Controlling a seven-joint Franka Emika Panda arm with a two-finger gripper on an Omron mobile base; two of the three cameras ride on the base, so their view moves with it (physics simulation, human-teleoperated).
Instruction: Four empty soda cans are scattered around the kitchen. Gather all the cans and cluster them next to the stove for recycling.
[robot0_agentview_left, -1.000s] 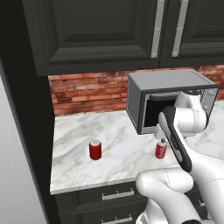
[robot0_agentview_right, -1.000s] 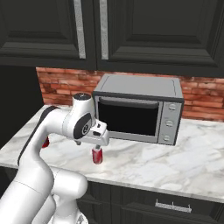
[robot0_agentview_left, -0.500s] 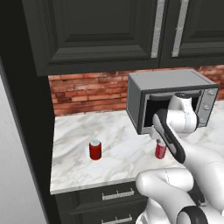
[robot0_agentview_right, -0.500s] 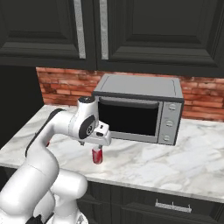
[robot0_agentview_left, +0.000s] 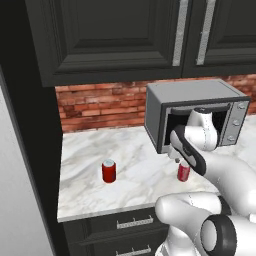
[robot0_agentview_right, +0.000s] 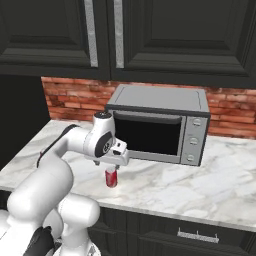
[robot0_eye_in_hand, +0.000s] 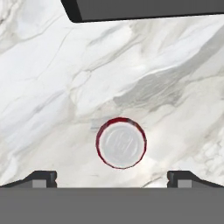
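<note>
Soda can (robot0_eye_in_hand: 121, 142) stood upright on marble counter (robot0_agentview_left: 135, 155), just in front of grey microwave (robot0_agentview_right: 159, 122). Gripper (robot0_agentview_right: 113, 167) hung directly above it, jaws spread wide, holding nothing (top-down line-up, likely for straight descent and grasp). Second can (robot0_agentview_left: 109, 171) stood well apart, toward counter's left end.
</note>
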